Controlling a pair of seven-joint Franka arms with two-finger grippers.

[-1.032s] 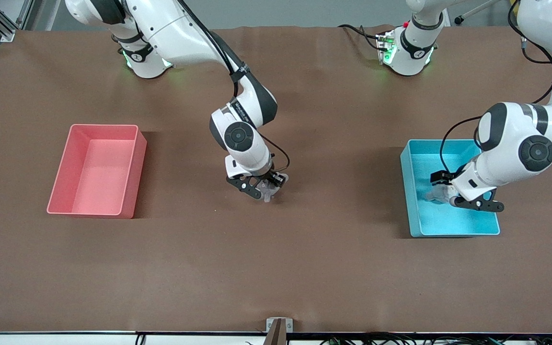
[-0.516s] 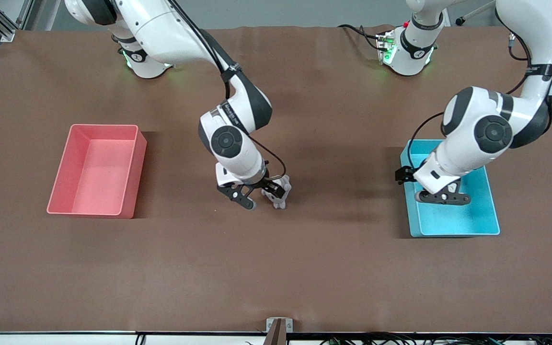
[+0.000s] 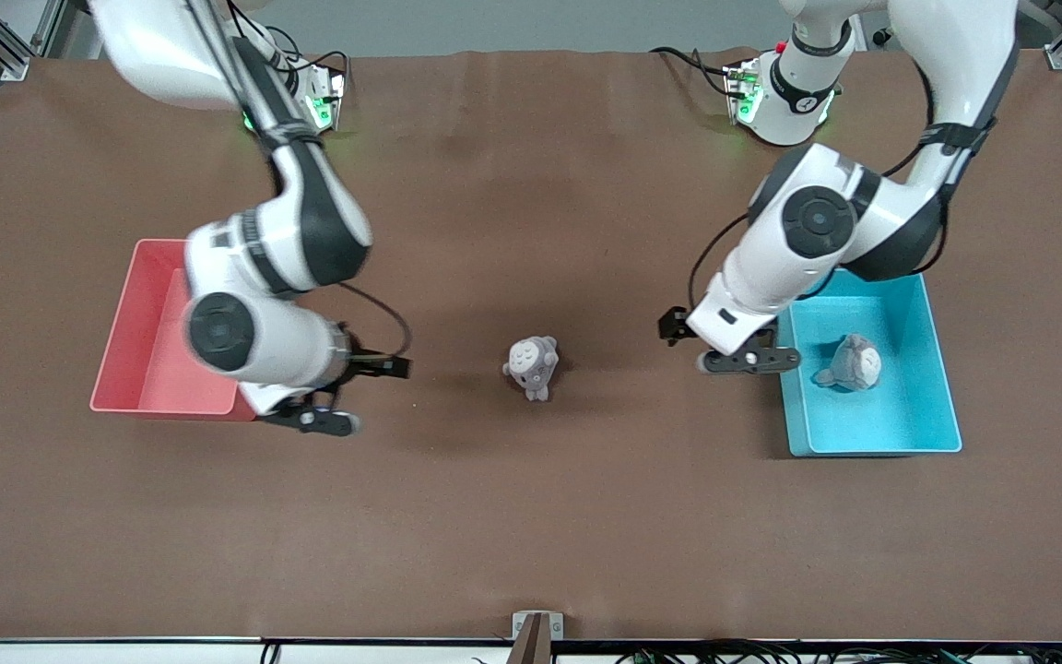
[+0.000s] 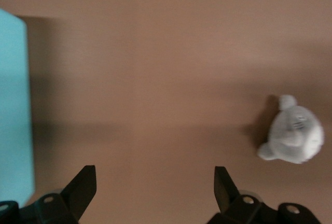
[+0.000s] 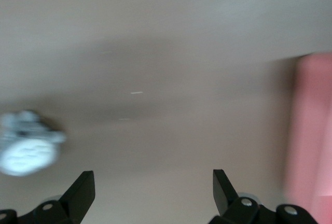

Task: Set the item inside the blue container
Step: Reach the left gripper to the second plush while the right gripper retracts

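Observation:
The blue container (image 3: 941, 369) stands toward the left arm's end of the table, and a grey plush toy (image 3: 852, 362) lies inside it. A second grey plush toy (image 3: 531, 365) sits on the bare table about midway between the two bins. My left gripper (image 3: 743, 361) hangs open and empty over the table just outside the container's wall. The left wrist view shows the container's edge (image 4: 13, 110), the middle plush (image 4: 293, 133) and the open left gripper (image 4: 155, 187). My right gripper (image 3: 314, 420) is open and empty beside the pink bin's near corner. The same plush (image 5: 26, 149) appears off to one side of it (image 5: 154, 190).
A pink bin (image 3: 125, 369) of the same size stands toward the right arm's end, seen too in the right wrist view as a pink wall (image 5: 314, 130). Brown table cover (image 3: 531, 516) runs wide toward the front camera. A small bracket (image 3: 536, 627) sits at the table's near edge.
The right gripper opened, left the plush in the table's middle and swung to the pink bin. The left gripper moved out of the blue container toward the middle, uncovering the plush inside.

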